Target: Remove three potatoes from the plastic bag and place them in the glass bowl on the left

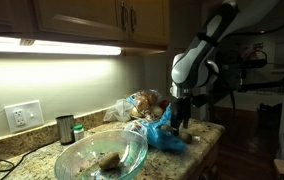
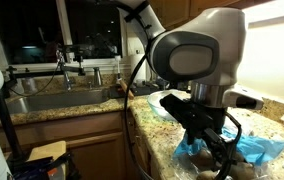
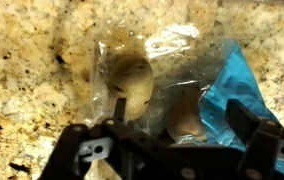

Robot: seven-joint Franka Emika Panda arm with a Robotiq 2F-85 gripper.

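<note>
1. In the wrist view we see the gripper [image 3: 167, 135] with its fingers [image 3: 82, 148] spread wide and holding nothing, hanging just above the plastic bag [image 3: 244, 85]
2. Two potatoes [image 3: 127, 80] lie under the crinkled film, between the fingers and side by side on the counter [image 3: 22, 60]
3. We judge the main risk to be the film: closing here could pinch plastic along with a potato and drag the whole bag
4. A round potato may also squirt sideways if the fingers meet it off-centre, or a weak hold may drop it on the way
5. The glass bowl [image 1: 132, 150] sits close to the bag, beside a metal cup [image 1: 65, 128], so the carry is short
6. Only the wrist view shows the potatoes clearly through the film; it shows no bowl
7. An exterior view shows the bowl, with what looks like one potato inside; in the other, the arm hides much, but the bag and part of the bowl show
</note>
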